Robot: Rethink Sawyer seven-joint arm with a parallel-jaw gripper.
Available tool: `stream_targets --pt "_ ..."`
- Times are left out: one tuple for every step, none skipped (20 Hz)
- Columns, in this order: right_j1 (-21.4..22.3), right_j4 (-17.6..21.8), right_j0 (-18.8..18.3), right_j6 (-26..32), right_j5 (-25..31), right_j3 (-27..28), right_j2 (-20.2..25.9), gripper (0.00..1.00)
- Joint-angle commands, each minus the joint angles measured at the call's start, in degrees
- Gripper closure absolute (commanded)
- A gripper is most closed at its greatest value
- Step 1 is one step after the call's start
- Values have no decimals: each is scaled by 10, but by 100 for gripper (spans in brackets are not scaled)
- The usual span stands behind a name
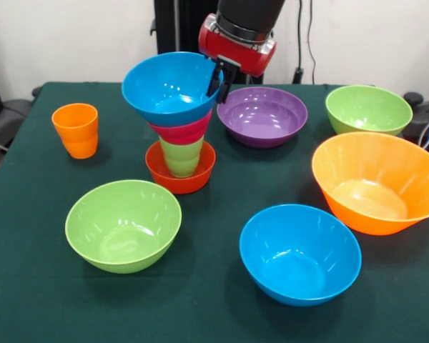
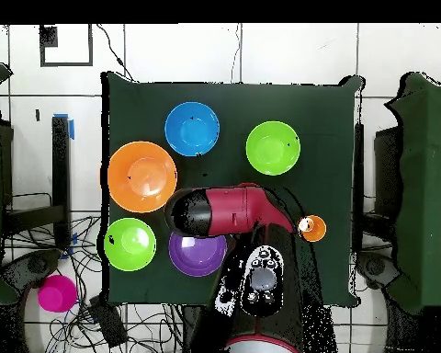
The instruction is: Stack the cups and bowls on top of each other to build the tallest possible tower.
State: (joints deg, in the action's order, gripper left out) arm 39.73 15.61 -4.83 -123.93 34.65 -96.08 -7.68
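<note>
tower (image 1: 179,121): axis upright, widens upward. Red-orange bowl (image 1: 180,175) at base, light green cup (image 1: 181,156) in it, pink bowl (image 1: 182,131) above, blue bowl (image 1: 170,89) on top, tilted slightly, mouth up.
tower position: far-centre of table (image 1: 28,286), left of purple bowl (image 1: 262,116).
gripper (image 1: 220,80): at top blue bowl's right rim, narrow, fingers straddling the rim wall.
orange cup (image 1: 76,130): upright, far left, well apart.
</note>
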Motion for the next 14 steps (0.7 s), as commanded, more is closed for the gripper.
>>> stream_targets --pt "-27 -21 15 -75 -51 19 40 100" --pt "-28 -21 17 -78 -53 19 38 100" --pt "-29 -19 18 -79 -54 21 36 100" --pt "-29 -19 19 -80 -55 20 36 100" --pt "-29 -18 20 -81 -56 21 34 100" --pt "-29 -18 20 -81 -57 21 34 100" --pt "-29 -17 20 -81 -57 22 32 100" --pt "-29 -17 20 -80 -57 21 32 100" --pt "-29 -17 20 -79 -58 21 33 100" --pt "-30 -17 20 -78 -58 22 32 100" --pt "-30 -19 20 -79 -57 22 32 100" --pt "-30 -20 21 -79 -58 23 32 100" --pt "-31 -21 22 -80 -58 23 31 100" --pt "-31 -22 23 -82 -59 23 30 100"
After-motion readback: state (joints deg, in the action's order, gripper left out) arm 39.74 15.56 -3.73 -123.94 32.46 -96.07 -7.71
